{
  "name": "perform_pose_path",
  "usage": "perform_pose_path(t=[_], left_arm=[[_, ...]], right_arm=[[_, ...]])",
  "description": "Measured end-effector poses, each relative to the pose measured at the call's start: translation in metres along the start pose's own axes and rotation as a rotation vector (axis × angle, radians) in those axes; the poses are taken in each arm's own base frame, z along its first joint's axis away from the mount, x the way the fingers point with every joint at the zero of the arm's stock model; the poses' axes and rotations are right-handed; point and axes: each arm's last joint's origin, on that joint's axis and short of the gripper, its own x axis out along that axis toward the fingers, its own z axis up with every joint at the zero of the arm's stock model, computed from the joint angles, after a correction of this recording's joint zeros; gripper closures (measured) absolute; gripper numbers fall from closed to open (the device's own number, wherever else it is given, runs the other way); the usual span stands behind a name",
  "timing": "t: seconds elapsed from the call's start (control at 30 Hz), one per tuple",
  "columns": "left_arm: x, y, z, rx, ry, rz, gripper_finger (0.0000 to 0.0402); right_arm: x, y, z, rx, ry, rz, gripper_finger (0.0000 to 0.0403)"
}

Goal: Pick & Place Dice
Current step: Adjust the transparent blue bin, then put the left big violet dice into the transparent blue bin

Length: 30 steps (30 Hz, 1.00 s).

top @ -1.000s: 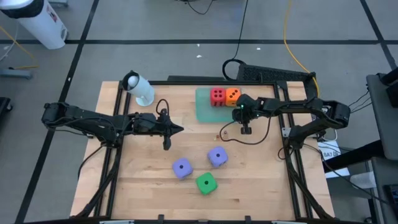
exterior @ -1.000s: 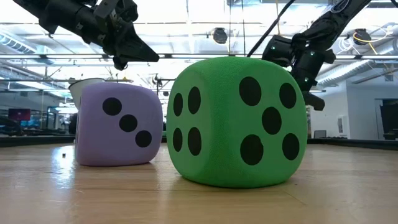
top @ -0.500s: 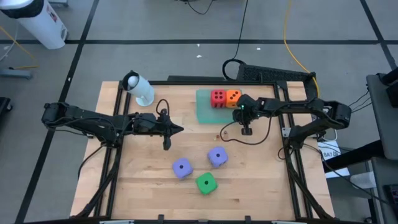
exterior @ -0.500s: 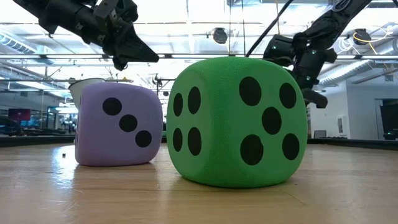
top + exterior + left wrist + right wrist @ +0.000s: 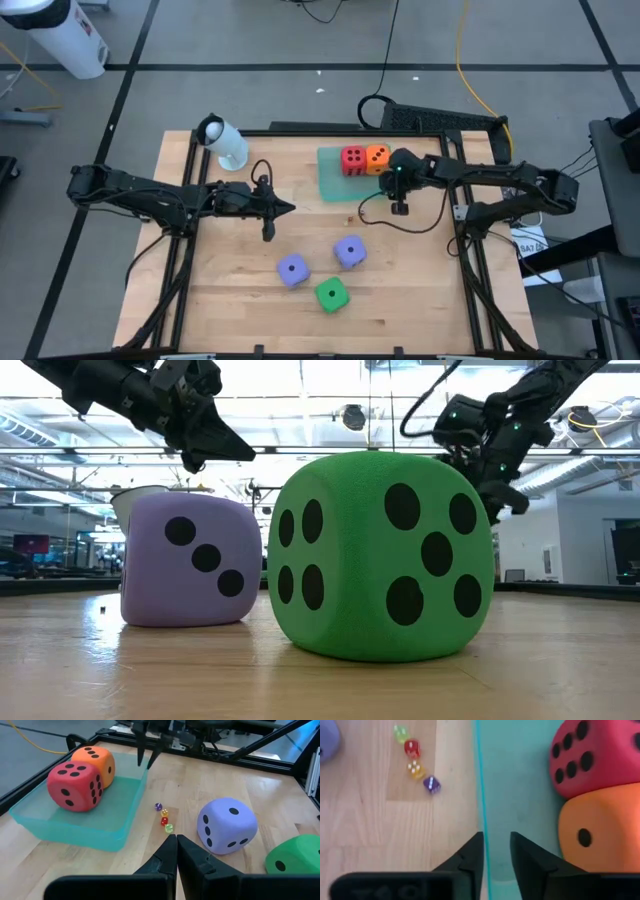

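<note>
A red die (image 5: 352, 158) and an orange die (image 5: 375, 156) sit side by side in the translucent green tray (image 5: 335, 182) at the table's far middle. Two purple dice (image 5: 349, 251) (image 5: 291, 269) and a green die (image 5: 331, 294) rest on the wood nearer the front. My right gripper (image 5: 496, 842) hangs open over the tray's right rim (image 5: 479, 795), beside the orange die (image 5: 600, 830), with nothing between its fingers. My left gripper (image 5: 176, 842) is shut and empty, held above the table left of centre and pointing toward the tray.
Several tiny translucent dice (image 5: 164, 817) lie in a row on the wood just in front of the tray. A white cup (image 5: 225, 142) stands upright at the far left corner. Open wood lies between the tray and the three loose dice.
My right gripper has risen from beside the tray and drawn a little toward the table's right edge. The tray with its two dice has shifted slightly right and toward the front; the loose large dice and my left arm have kept still.
</note>
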Motion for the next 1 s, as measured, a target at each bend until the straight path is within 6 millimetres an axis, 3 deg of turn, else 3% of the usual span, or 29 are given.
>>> perform_pose_path(t=[0.23,0.43,0.7,0.87,1.0], left_arm=[[-0.001,-0.005,-0.003,0.024,0.024,-0.016,0.0385],[-0.016,-0.014,0.008,0.058,-0.071,0.024,0.0385],[-0.032,-0.026,0.005,0.069,-0.079,0.098,0.0393],[-0.036,-0.031,0.003,0.103,-0.071,0.100,0.0397],[-0.039,-0.031,0.001,0.000,-0.048,0.087,0.0395]], right_arm=[[-0.027,-0.001,0.015,0.129,-0.223,0.008,0.0267],[-0.057,0.005,0.022,0.190,-0.604,0.110,0.0282],[-0.068,0.018,-0.008,0.300,-0.898,0.051,0.0352],[-0.057,0.027,-0.031,0.334,-0.960,0.066,0.0397],[-0.046,0.033,-0.049,0.339,-0.979,0.064,0.0394]])
